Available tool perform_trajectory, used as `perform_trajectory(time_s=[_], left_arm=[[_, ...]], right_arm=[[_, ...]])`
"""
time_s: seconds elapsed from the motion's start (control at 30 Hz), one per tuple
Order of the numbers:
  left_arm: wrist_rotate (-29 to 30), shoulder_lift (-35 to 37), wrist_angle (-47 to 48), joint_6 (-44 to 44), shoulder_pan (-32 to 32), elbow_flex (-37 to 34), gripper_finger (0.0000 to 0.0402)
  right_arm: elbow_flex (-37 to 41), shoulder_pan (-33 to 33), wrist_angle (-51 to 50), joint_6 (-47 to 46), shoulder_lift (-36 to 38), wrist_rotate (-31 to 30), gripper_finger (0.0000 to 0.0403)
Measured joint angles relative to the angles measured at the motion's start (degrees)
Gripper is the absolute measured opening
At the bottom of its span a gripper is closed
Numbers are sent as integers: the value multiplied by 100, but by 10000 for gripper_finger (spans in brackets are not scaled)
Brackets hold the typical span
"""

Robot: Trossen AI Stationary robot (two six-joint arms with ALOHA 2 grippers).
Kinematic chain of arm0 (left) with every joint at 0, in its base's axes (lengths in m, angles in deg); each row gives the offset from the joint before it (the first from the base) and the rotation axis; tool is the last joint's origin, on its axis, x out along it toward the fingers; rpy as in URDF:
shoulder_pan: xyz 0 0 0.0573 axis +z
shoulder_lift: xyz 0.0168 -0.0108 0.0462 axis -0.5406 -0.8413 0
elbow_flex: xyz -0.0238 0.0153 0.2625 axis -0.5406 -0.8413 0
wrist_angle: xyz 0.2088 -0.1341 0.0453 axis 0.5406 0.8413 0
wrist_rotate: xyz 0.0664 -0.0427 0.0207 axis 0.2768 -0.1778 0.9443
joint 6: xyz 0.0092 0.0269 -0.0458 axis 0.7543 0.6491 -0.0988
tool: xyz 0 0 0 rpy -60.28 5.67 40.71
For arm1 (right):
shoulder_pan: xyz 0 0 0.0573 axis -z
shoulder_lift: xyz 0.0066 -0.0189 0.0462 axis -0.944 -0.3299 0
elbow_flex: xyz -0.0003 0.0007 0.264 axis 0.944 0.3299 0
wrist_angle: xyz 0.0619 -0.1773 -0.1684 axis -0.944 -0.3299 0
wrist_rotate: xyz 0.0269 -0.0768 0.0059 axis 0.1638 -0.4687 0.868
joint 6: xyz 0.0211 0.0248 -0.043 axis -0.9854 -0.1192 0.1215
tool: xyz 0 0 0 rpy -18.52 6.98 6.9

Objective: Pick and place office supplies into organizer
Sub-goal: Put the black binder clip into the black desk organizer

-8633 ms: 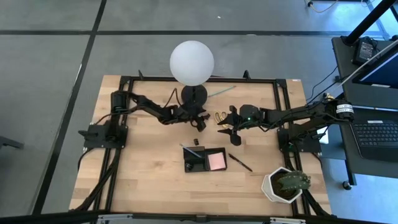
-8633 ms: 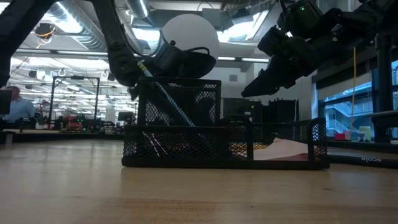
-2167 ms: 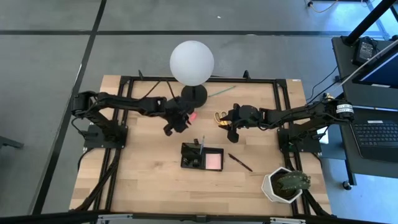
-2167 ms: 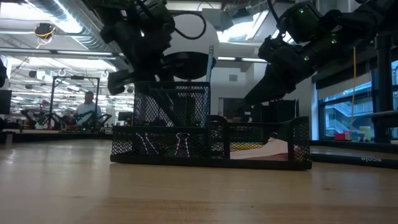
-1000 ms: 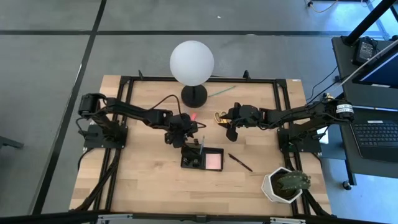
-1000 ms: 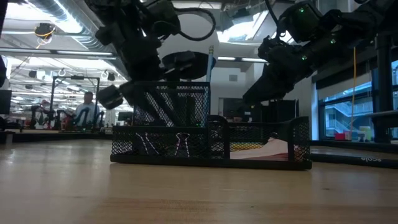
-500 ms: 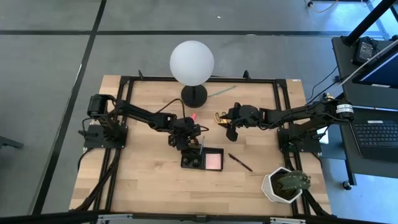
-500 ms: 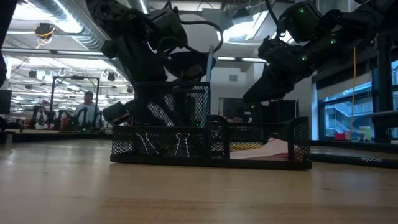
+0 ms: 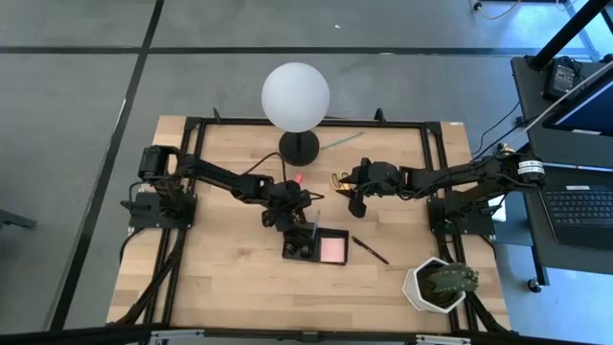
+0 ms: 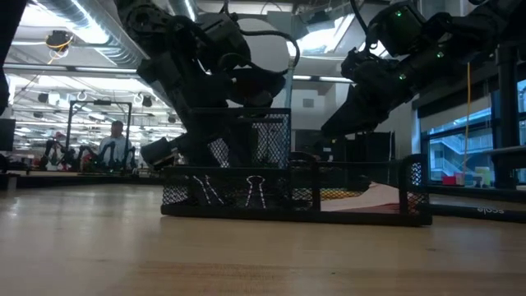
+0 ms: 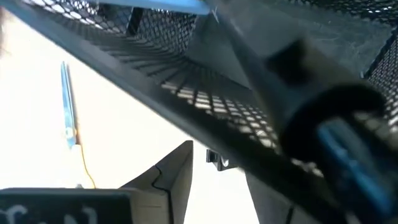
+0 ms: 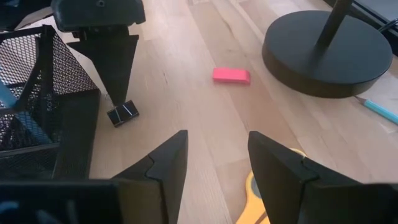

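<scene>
The black mesh organizer sits at mid-table with the pink sticky pad in its low compartment and binder clips in the other. My left gripper is open and points down at the organizer's far wall, over a loose binder clip that lies on the table. My right gripper is open and hovers just above the yellow-handled scissors, touching nothing. A dark pen lies right of the organizer. A thin green stick lies by the lamp. My left gripper comes from above, pointing down, at the far wall of the organizer's tall compartment. The mesh rim crosses right in front of its fingers. Whether a finger touches the mesh or the binder clip, I cannot tell.
The white globe lamp stands on its black base near the far edge. A pink eraser lies between the two grippers. The potted plant stands at the near right corner. Bare wood lies left of and in front of the organizer.
My left gripper has moved toward the near side and down, ending behind the organizer's far wall. The organizer has slid a short way toward the table's right. My right arm has kept still.
</scene>
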Motion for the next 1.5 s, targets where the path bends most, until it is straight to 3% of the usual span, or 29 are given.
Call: perform_trajectory(time_s=[1.1, 1.5], left_arm=[[-8, -17, 81, -717, 31, -17, 62], [-60, -24, 57, -859, 26, -17, 56]], right_arm=[[0, 0, -4, -114, 0, 2, 171], [0, 0, -4, -111, 0, 2, 171]])
